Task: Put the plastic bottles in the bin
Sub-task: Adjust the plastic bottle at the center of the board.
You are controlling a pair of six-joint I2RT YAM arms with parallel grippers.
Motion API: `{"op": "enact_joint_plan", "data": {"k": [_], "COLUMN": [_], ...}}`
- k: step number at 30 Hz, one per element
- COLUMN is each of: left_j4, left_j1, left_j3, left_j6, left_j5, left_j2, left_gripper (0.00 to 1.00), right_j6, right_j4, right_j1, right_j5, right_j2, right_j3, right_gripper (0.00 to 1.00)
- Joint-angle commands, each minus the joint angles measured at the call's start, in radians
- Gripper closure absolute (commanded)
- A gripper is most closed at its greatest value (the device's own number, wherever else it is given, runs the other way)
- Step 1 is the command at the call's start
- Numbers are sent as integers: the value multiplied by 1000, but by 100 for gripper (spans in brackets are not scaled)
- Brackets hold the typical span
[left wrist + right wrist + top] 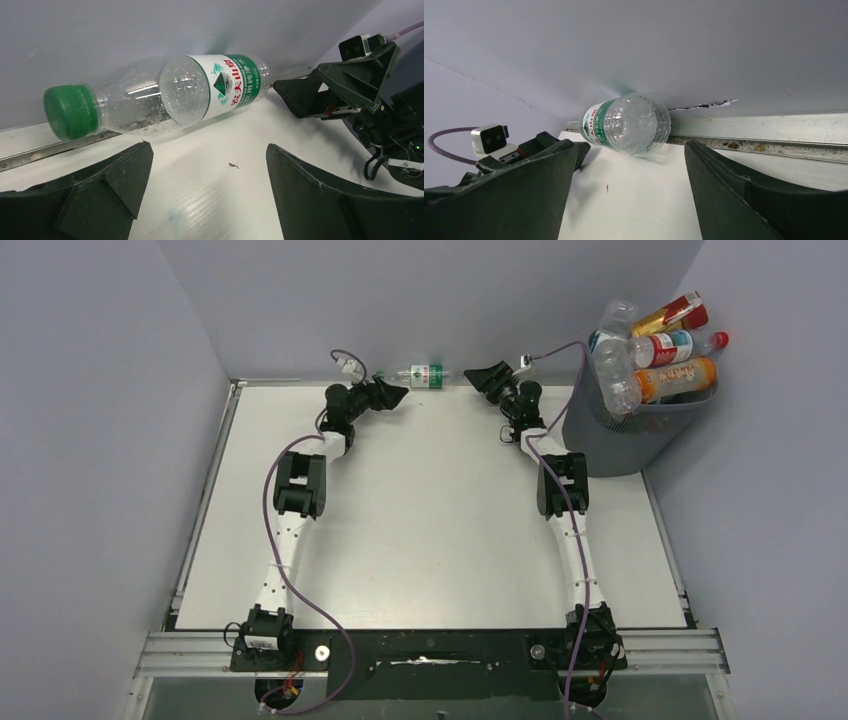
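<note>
A clear bottle with a green cap and green label point(424, 375) lies on its side against the back wall at the table's far edge. It shows in the left wrist view point(165, 95), cap to the left, and in the right wrist view point(626, 125), base toward the camera. My left gripper point(397, 393) is open and empty just left of it. My right gripper point(480, 378) is open and empty just right of it. The grey bin point(620, 435) stands at the far right, heaped with several bottles point(665, 350) above its rim.
The back wall and a metal rail point(774, 132) run right behind the lying bottle. The right arm's elbow is close beside the bin's left wall. Grey walls close in both sides of the white table point(430, 530).
</note>
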Motion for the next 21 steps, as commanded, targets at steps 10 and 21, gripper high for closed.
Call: {"op": "enact_joint_plan", "data": {"k": [10,21], "left_j4": [199,199], "left_j1": [12,81], "left_j3": [-260,-294], "left_j6": [-14,31], "left_j5": [-24,-120], "left_j2": [-189,-212], "left_gripper": [17,17], "right_j6": [14,27], "right_j4": [109,135], "right_j1": [-11,10], "right_j5": [56,79], "right_j2": [23,32], "right_j3": [47,49], "right_gripper": [19,19]}}
